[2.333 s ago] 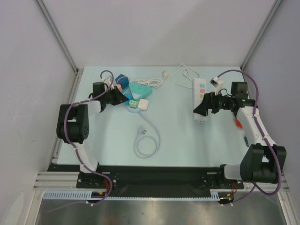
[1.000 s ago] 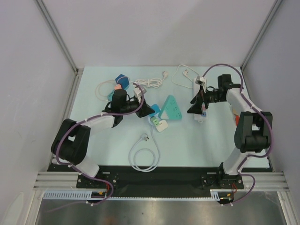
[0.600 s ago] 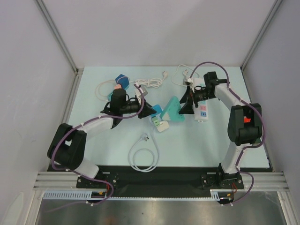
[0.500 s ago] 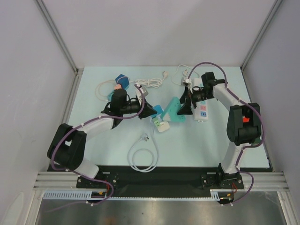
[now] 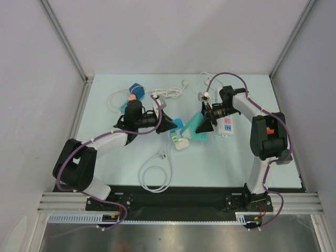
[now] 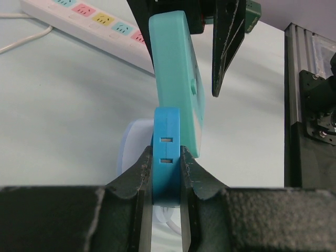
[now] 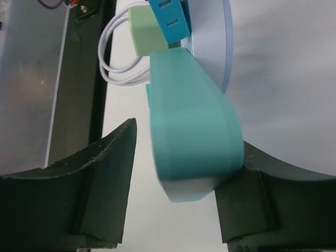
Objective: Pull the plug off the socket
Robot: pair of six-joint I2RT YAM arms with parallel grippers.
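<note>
The teal socket (image 5: 195,126) stands on edge, lifted between the two arms. A blue plug (image 6: 167,152) sits in its face, and my left gripper (image 6: 167,160) is shut on that plug's two sides. My right gripper (image 7: 188,139) straddles the socket's rounded end (image 7: 194,136). Its right finger rests against the teal body, while a gap shows at the left finger (image 7: 113,157), so its jaws stand open. A pale green plug (image 7: 144,34) with a white cable sits in the socket beside the blue plug (image 7: 168,18).
A white power strip (image 5: 224,118) with coloured outlets lies just right of the right gripper (image 5: 202,122). A coiled white cable (image 5: 156,176) trails toward the near edge. A blue cube (image 5: 135,88) and more white cables lie at the back.
My right arm has swung left from the white power strip to the socket, and its jaws have narrowed around the socket's end. The left gripper has stayed shut on the blue plug.
</note>
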